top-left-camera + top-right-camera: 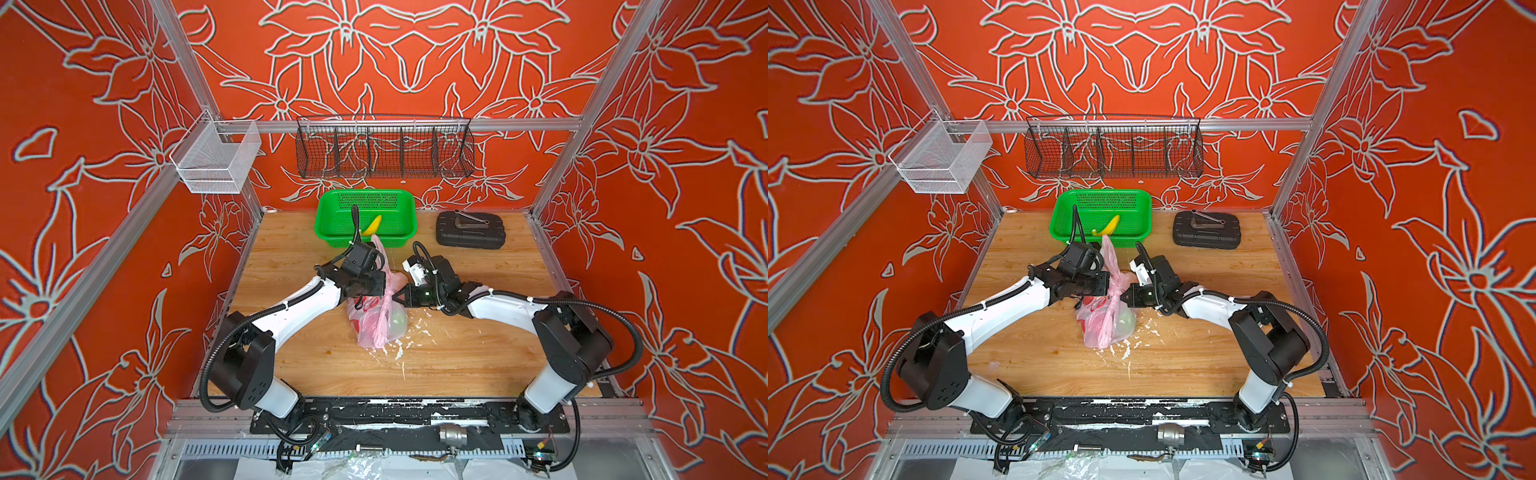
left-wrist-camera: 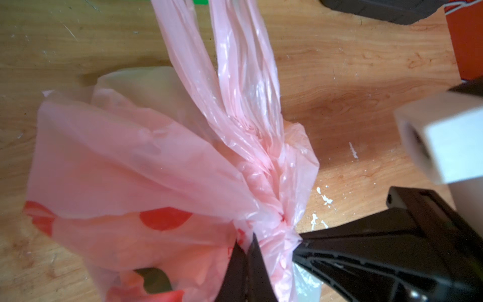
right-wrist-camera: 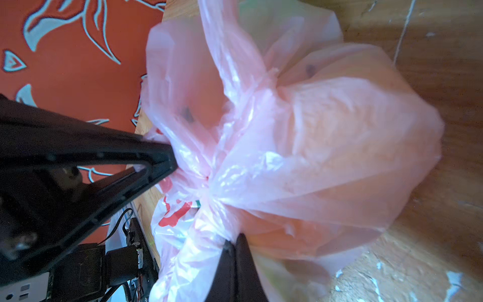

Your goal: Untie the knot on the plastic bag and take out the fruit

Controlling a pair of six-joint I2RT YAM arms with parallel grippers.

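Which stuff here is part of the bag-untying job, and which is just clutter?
Job: plastic bag, its knot, fruit inside it.
Lying about: green basket, banana in it, black case, black wire rack, white mesh basket.

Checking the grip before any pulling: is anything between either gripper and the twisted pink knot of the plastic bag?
Nothing visible. The left gripper and right gripper are both shut directly on the twisted pink plastic knot of the translucent pink plastic bag, from opposite sides.
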